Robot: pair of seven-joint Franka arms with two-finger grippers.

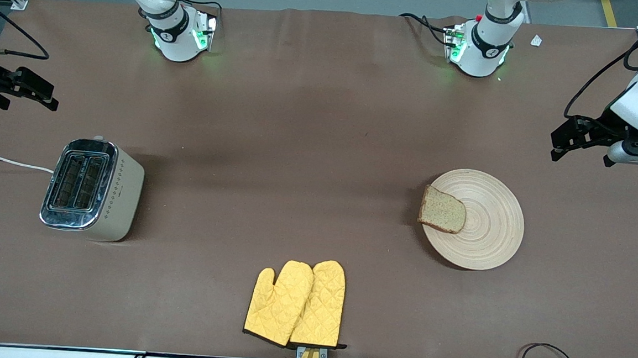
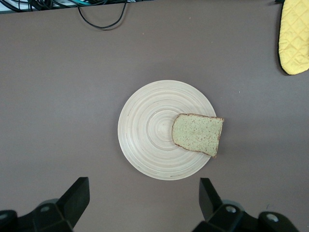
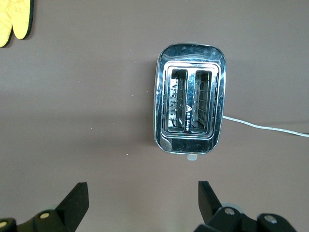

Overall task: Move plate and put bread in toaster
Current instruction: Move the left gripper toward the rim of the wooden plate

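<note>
The bread [image 1: 442, 210] lies at the plate's [image 1: 487, 233] ten o'clock edge; left end effector [image 1: 568, 140] and right end effector [image 1: 25, 90] both hover spread wide.

Even, bright overhead light; brown bench [image 1: 321, 146] evenly lit, no hot spots. Soft short shadows beside toaster [image 1: 94, 189] and under plate [image 1: 474, 219] rim. Chrome toaster top mirrors bright glare in right wrist view. Green LED glow at both arm bases. All views sharp; slight bowing at front view edges.
</note>
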